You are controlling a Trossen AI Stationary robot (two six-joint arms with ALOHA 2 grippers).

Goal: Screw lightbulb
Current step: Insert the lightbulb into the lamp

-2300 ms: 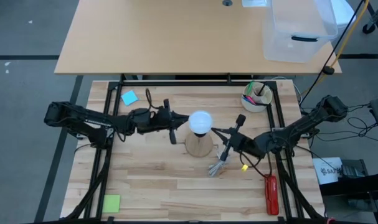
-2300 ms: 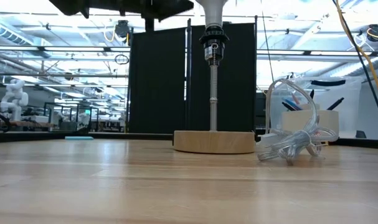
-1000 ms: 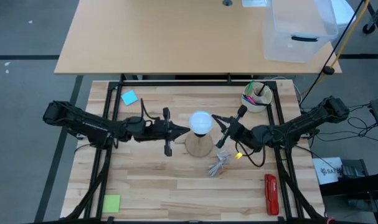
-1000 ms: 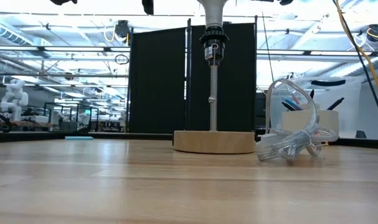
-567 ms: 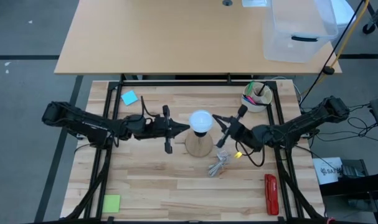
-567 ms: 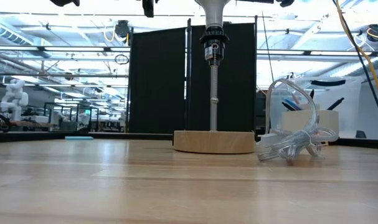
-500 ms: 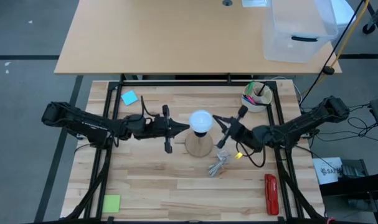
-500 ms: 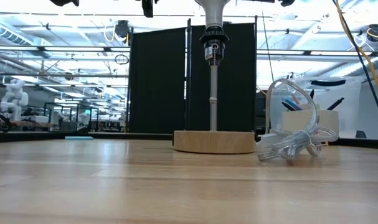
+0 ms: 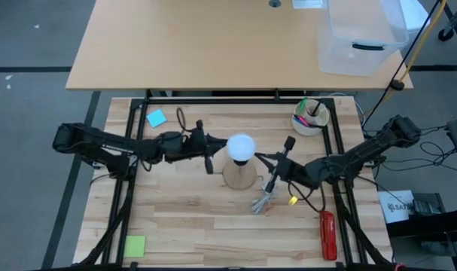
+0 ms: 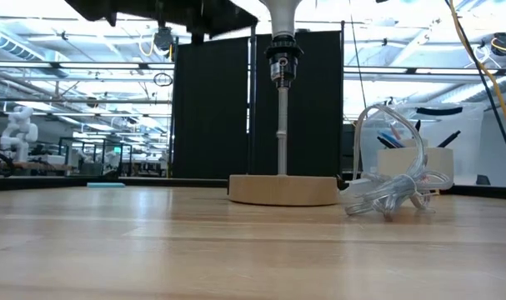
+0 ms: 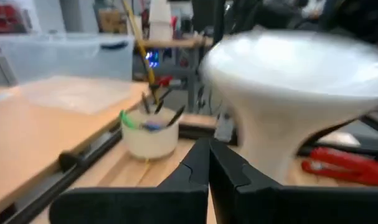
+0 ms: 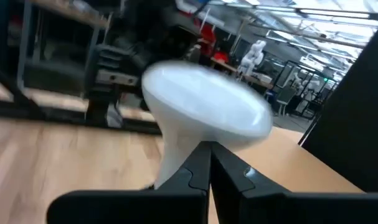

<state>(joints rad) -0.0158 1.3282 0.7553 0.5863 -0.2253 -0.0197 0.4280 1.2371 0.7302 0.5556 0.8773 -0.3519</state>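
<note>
The left end effector (image 9: 217, 154) was seen fully closed, gripping nothing, its tips just beside the small white round-globed lightbulb (image 9: 242, 147). The right end effector (image 9: 264, 160), likewise closed and empty, was held near the bulb's other side. The bulb was seated upright in the black socket (image 10: 279, 68) above the round wooden base (image 10: 282, 189) on the bench (image 9: 190, 218).

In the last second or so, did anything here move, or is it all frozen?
Both arms shifted. The left gripper edged in toward the lightbulb, and the right gripper slid nearer the table's front edge, by the clear cable bundle. Both stayed shut, holding nothing. The bulb sits on its wooden base as before; cup of pens untouched.
</note>
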